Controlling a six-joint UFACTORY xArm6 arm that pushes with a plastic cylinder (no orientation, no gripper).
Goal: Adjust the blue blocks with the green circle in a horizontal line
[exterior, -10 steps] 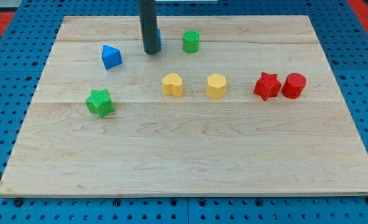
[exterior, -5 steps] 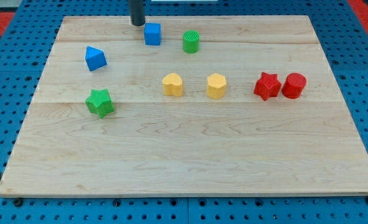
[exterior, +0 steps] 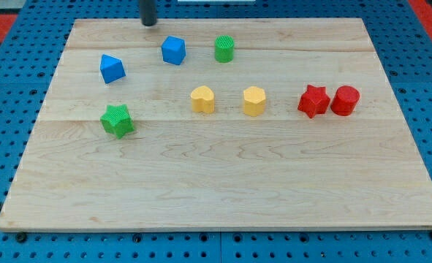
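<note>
My tip [exterior: 149,24] is seen at the top edge of the wooden bench [exterior: 223,183], at about 11 o'clock from the blue cube [exterior: 173,50] and apart from it. No pincer is fitted to the rod, so no spread or pressed state can be reported.

The blue cube is placed near the view's top, with the green cylinder [exterior: 224,48] at its 3 o'clock, near but not touching. The blue wedge-shaped block [exterior: 112,68] is found at about 8 o'clock from the cube, well apart from it and lower in the view than the cube and the cylinder.

A green star [exterior: 118,120] is seen at 6 o'clock from the wedge. Two yellow blocks [exterior: 202,99] [exterior: 254,101] are set side by side near the middle, their exact shapes hard to tell. At 3 o'clock from them, a red star [exterior: 313,101] and a red cylinder [exterior: 345,100] are seen touching.
</note>
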